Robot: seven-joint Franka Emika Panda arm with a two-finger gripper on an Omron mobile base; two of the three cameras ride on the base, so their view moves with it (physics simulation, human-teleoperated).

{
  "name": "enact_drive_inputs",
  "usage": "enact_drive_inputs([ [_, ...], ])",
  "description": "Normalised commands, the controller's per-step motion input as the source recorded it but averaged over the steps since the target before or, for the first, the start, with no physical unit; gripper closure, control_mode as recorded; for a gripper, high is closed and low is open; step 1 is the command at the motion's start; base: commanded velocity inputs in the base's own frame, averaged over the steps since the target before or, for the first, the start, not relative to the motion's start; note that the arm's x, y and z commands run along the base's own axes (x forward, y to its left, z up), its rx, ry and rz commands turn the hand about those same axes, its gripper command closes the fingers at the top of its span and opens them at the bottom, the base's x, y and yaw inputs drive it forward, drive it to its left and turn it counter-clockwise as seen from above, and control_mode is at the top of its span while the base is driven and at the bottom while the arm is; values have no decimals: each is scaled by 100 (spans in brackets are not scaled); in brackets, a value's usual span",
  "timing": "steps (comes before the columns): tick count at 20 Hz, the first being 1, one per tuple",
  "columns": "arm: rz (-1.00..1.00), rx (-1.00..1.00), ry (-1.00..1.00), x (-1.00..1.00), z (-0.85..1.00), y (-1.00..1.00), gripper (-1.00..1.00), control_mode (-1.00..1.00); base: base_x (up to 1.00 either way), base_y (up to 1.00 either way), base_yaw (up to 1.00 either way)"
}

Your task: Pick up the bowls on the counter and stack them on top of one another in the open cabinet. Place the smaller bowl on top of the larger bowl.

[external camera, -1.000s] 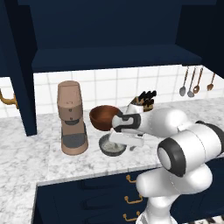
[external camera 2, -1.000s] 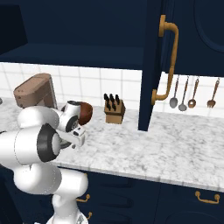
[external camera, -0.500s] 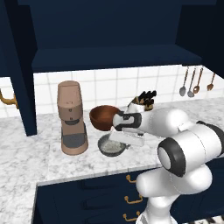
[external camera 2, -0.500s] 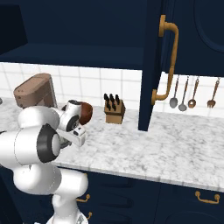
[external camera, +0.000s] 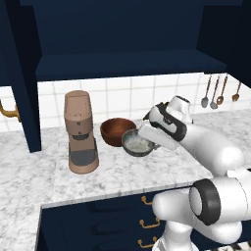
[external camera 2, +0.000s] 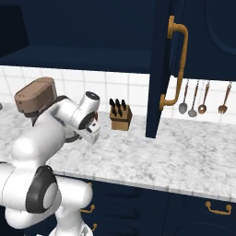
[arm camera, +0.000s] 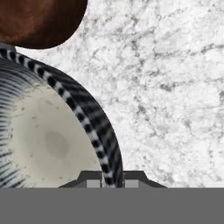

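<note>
— Gripper (arm camera: 112, 178) first: what is it doing?
— It is clamped on the rim of the smaller bowl (external camera: 138, 143). From the hand camera the two finger tips (arm camera: 91, 180) sit one on each side of the striped rim, one inside the pale hollow and one outside.
— Is the bowl on the counter (external camera: 122, 174)?
— From the left base camera it appears raised and tipped, its pale inside facing out toward the camera, with the marble beneath it. Whether any edge touches the stone, I cannot tell.
— And the larger bowl (external camera: 116, 131)?
— It stands on the counter just behind and to the left of the grey one, near the tiled wall. In the hand view a piece of its reddish-brown side (arm camera: 41, 21) shows at the top left, close to the grey bowl's rim.
— What else is around?
— A brown coffee machine (external camera: 80, 132) is left of the bowls. From the right base camera a knife block (external camera 2: 120, 118) is on the counter beside the arm, and utensils (external camera 2: 192, 98) hang on the wall further right.
— The open cabinet (external camera: 122, 44)?
— Up above the bowls, dark navy, its shelf recess directly over the tiled strip. Its door (external camera 2: 162, 69) with a brass handle (external camera 2: 177, 64) stands open on the right.
</note>
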Motion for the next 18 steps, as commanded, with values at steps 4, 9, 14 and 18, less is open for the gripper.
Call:
enact_drive_inputs([
  [4,-12,10,-9,37,95,-20,100,-100,0,0,0],
  [9,-15,4,2,92,49,-3,100,-100,0,0,0],
  [14,-11,0,19,87,-14,13,100,-100,0,0,0],
  [18,-8,-1,14,45,-38,31,100,-100,0,0,0],
])
